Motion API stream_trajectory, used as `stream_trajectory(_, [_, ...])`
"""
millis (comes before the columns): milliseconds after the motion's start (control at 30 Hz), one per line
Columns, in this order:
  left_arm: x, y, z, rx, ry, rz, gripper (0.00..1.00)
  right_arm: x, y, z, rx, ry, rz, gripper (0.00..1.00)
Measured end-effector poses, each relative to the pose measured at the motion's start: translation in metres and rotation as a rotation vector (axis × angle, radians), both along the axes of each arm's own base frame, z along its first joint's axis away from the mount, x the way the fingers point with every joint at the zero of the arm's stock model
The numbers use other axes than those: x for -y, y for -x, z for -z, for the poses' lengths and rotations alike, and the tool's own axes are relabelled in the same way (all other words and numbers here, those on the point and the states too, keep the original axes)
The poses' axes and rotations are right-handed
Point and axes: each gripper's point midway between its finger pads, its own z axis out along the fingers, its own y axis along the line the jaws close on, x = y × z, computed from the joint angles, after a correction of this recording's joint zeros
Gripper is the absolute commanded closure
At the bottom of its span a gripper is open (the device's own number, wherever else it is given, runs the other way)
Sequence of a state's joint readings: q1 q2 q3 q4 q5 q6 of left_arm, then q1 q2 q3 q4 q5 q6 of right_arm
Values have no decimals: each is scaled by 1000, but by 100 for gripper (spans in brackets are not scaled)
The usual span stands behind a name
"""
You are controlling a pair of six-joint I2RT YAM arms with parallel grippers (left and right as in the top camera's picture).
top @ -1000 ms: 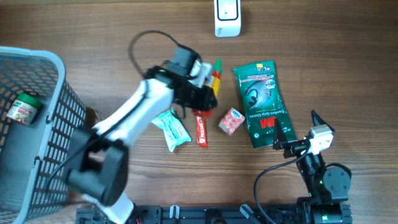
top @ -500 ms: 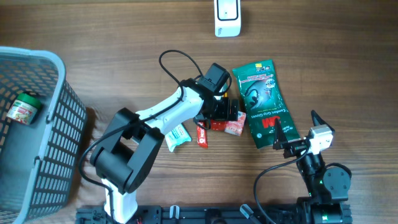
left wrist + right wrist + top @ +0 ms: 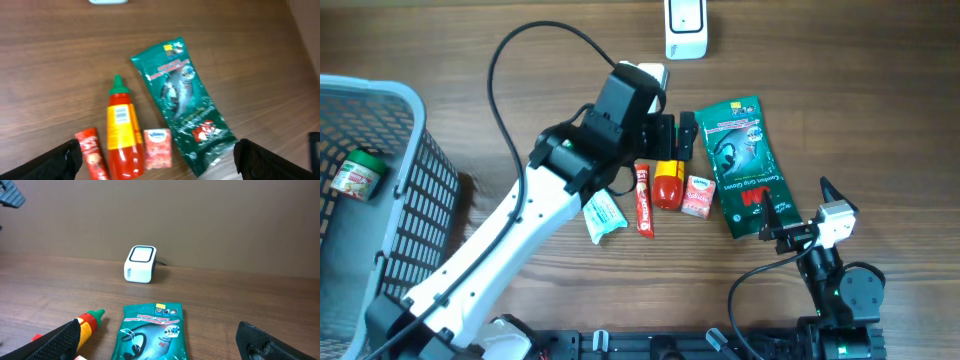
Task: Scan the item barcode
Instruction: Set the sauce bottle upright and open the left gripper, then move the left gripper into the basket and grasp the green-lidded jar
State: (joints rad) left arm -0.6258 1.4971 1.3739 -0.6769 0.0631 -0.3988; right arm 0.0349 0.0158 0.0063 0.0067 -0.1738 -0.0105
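Two fingers (image 3: 62, 160) of the left gripper (image 3: 676, 136) stand wide apart and hold nothing. Directly under them on the wooden table (image 3: 840, 90) lies the red sauce bottle (image 3: 121, 135). It is flat on its side, nearer to the left finger, and its green cap points away from the gripper. Just beside the bottle, on the side of the right finger, is a small pink packet (image 3: 157, 147). On the other side, close to the left finger, lies a red sachet (image 3: 92, 156). Ahead of the right finger a long green packet (image 3: 182, 107) lies on a diagonal, its near end close to that finger. Far ahead of these jaws, past the bottle cap, stands the white scanner (image 3: 686, 28), well apart from all the items.

The right gripper (image 3: 798, 208) is also fully open with nothing between its fingers. The near end of the green packet lies just in front of them, and the scanner is further ahead, close to the wall.

Behind the left jaws, beside the white arm, lies a teal sachet (image 3: 603, 213). Well away on the left side is a grey basket (image 3: 390, 120) with a small jar (image 3: 358, 173) inside it.
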Motion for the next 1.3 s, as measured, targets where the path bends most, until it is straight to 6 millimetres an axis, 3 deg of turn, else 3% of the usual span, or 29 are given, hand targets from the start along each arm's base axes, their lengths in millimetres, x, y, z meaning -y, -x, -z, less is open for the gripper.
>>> stream_trajectory(100, [-26, -19, -6, 74, -66, -93, 0, 0, 0, 0, 0, 0, 0, 0])
stream_trajectory(200, [-80, -43, -40, 185, -109, -275, 0, 0, 0, 0, 0, 0, 0, 0])
stream_trajectory(267, [-151, -55, -99, 332, -106, -509, 0, 0, 0, 0, 0, 0, 0, 0])
stream_trajectory(300, [-177, -53, -119, 376, -91, -592, 0, 0, 0, 0, 0, 0, 0, 0])
stream_trajectory(333, [-210, -47, -140, 424, -71, -701, 0, 0, 0, 0, 0, 0, 0, 0])
stream_trajectory(367, [-260, -32, -166, 482, -41, -873, 0, 0, 0, 0, 0, 0, 0, 0])
stream_trajectory(433, [-328, -2, -188, 532, 5, -1124, 0, 0, 0, 0, 0, 0, 0, 0])
stream_trajectory(500, [-377, 25, -189, 530, 48, -1338, 0, 0, 0, 0, 0, 0, 0, 0])
stream_trajectory(533, [-405, 40, -180, 502, 83, -1485, 0, 0, 0, 0, 0, 0, 0, 0])
stream_trajectory(633, [-451, 61, -151, 427, 179, -1756, 0, 0, 0, 0, 0, 0, 0, 0])
stream_trajectory(733, [-484, 67, -119, 361, 316, -1993, 0, 0, 0, 0, 0, 0, 0, 0])
stream_trajectory(833, [-505, 60, -88, 307, 421, -2153, 0, 0, 0, 0, 0, 0, 0, 0])
stream_trajectory(1033, [-527, 37, -14, 121, 397, -2286, 0, 0, 0, 0, 0, 0, 0, 0])
stream_trajectory(1200, [-533, 36, 61, -79, 455, -2491, 0, 0, 0, 0, 0, 0, 0, 1])
stream_trajectory(1300, [-540, 39, 84, -145, 550, -2571, 0, 0, 0, 0, 0, 0, 0, 0])
